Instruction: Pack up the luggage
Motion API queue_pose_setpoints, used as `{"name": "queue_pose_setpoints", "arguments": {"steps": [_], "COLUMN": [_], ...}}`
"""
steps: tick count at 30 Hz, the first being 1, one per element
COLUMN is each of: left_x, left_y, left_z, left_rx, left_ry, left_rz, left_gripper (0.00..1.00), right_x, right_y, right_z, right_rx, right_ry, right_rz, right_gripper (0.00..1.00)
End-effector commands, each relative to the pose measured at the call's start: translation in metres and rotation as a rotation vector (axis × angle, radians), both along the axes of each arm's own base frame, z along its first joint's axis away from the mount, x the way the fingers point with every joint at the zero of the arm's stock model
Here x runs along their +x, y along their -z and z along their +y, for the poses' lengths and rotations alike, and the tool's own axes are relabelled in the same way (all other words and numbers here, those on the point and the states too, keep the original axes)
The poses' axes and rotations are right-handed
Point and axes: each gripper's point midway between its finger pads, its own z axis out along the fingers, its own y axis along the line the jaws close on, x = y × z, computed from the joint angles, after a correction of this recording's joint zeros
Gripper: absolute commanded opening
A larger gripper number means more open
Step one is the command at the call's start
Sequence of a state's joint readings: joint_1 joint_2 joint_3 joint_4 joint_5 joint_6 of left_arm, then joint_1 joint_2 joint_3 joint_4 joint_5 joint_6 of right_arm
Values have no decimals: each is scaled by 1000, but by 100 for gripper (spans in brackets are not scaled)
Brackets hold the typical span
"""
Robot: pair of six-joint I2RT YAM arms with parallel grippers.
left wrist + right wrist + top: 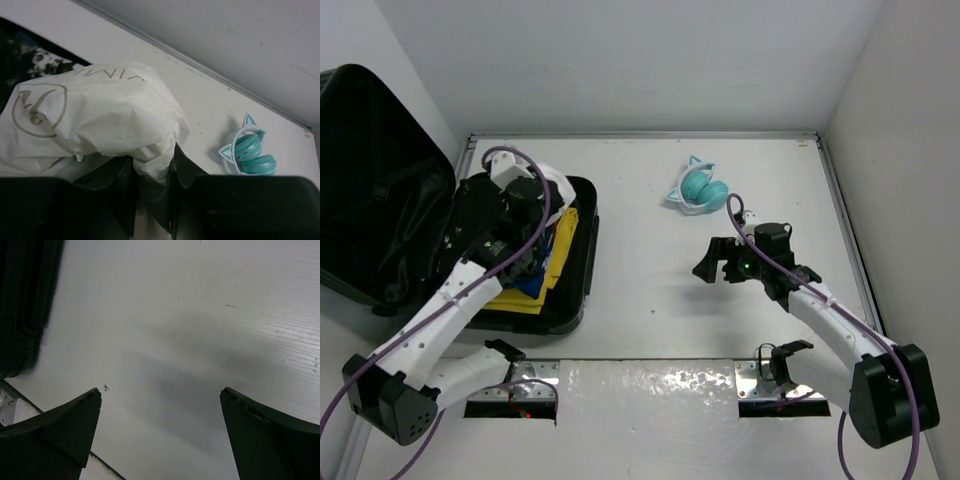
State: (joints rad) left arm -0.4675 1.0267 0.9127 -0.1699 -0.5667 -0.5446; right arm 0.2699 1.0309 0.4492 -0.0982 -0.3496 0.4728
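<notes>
The black luggage lies open at the left, its lid (370, 180) leaning on the wall and its base (582, 262) flat on the table. Yellow (525, 295) and blue (528, 281) items lie in the base. My left gripper (542, 200) is over the base's far end, shut on a crumpled white bag (100, 115) pinched between its jaws (152, 175). My right gripper (715, 265) hovers over bare table mid-right, open and empty (160, 392). The luggage's edge (20, 305) shows at the upper left of the right wrist view.
Teal cat-ear headphones (700, 190) lie on the table at the back centre, also in the left wrist view (250, 155). White walls enclose the table at the back and right. A shiny foil strip (650, 385) lies along the near edge between the arm bases.
</notes>
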Motion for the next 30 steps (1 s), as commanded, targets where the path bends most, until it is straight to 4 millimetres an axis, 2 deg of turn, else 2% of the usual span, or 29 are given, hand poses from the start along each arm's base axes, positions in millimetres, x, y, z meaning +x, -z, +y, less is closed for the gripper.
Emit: {"name": "queue_pose_setpoints", "arguments": {"steps": [1, 3, 8, 10, 13, 17, 20, 24, 27, 30], "left_x": [-48, -68, -102, -114, -127, -136, -139, -144, -151, -164], "left_y": [33, 55, 87, 96, 93, 98, 96, 100, 116, 143], "left_z": [32, 42, 37, 42, 34, 33, 29, 35, 41, 37], "left_rx": [16, 20, -14, -12, -15, -14, -57, -44, -3, 35], "left_ry": [-132, -167, -53, -60, -65, -73, -44, -79, -136, -130], "left_rz": [229, 306, 363, 396, 397, 455, 429, 456, 552, 699], "left_gripper": [0, 0, 0, 0, 0, 0, 0, 0, 0, 0], "right_x": [15, 15, 13, 13, 12, 11, 11, 10, 10, 9], "right_y": [-21, -22, -28, -32, -34, -37, -35, -34, -35, -35], "right_z": [5, 5, 7, 8, 10, 10, 10, 13, 13, 13], "right_rx": [32, 35, 46, 52, 65, 64, 54, 65, 68, 62], "right_ry": [6, 4, -10, -16, -20, -36, -42, -57, -61, -70], "right_rz": [-66, -67, -79, -92, -98, -111, -113, -103, -103, -106], "right_gripper": [99, 99, 99, 99, 99, 99, 99, 99, 99, 99]}}
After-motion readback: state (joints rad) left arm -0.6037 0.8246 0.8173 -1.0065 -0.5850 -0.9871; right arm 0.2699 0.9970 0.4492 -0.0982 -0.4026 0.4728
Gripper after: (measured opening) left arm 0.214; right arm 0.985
